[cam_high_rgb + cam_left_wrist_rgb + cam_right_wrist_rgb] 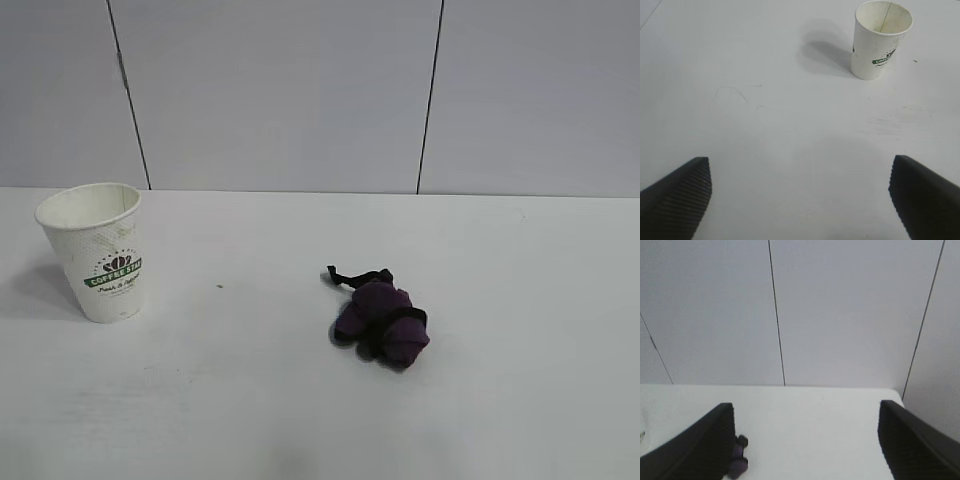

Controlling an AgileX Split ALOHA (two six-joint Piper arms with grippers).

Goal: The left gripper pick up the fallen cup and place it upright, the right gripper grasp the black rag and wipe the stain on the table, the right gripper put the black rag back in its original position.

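Final step complete: rag point(381, 319) back on table point(250, 400), cup point(97, 250) upright.
Left gripper point(800, 192) and right gripper point(805, 440) both spread, empty (no stain visible); only parking remains.

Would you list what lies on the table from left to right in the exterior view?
cup, upright → tiny dark speck → crumpled dark rag, all on the white table.
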